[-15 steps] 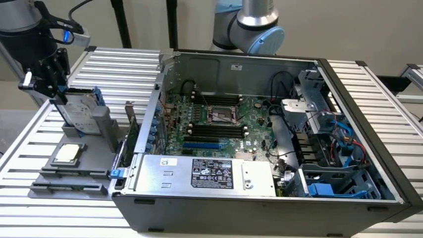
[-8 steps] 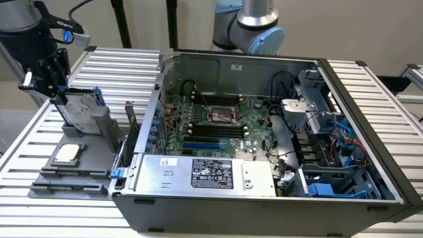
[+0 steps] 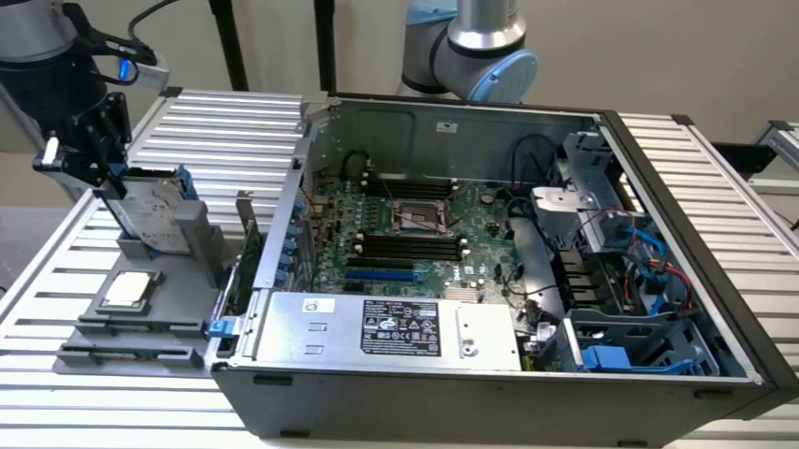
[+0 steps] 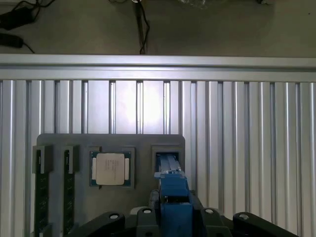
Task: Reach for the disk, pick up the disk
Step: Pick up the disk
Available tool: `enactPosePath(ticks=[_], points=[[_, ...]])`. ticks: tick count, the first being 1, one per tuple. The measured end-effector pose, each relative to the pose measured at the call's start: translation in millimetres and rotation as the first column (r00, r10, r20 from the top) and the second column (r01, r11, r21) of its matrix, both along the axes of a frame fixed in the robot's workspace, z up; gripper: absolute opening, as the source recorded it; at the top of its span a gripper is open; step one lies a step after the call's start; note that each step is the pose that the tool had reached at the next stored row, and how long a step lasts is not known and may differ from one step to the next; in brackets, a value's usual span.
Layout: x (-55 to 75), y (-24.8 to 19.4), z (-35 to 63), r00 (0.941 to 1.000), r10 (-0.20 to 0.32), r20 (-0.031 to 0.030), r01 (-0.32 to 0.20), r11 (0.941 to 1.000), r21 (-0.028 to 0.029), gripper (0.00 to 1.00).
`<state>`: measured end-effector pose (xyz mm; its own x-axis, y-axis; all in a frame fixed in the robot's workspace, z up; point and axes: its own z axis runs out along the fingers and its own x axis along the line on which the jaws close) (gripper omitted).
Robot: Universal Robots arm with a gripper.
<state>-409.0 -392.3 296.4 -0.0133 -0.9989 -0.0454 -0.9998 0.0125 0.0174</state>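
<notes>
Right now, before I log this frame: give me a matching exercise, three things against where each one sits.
Things:
1. disk
2. square chip
3. silver box with black label

Places:
A. inside the open computer case
B. standing on edge at the grey fixture
C. lying flat in the grey fixture

Pairs: 1-B, 2-C, 3-A

On the surface (image 3: 50, 281), a holder (image 3: 168, 313) lies to the exterior view's left of the case (image 3: 500, 398). The disk (image 3: 156, 220) stands on edge in the holder's slot, with the tool (image 3: 125, 182) at its top. A chip (image 3: 131, 290) lies beside it.
</notes>
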Motion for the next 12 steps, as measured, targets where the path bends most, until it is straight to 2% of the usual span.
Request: enactPosePath(ticks=[12], points=[[0.0,-0.1,0.0,1.0000,0.000,0.0001,0.000,1.0000,0.0000,0.33]])
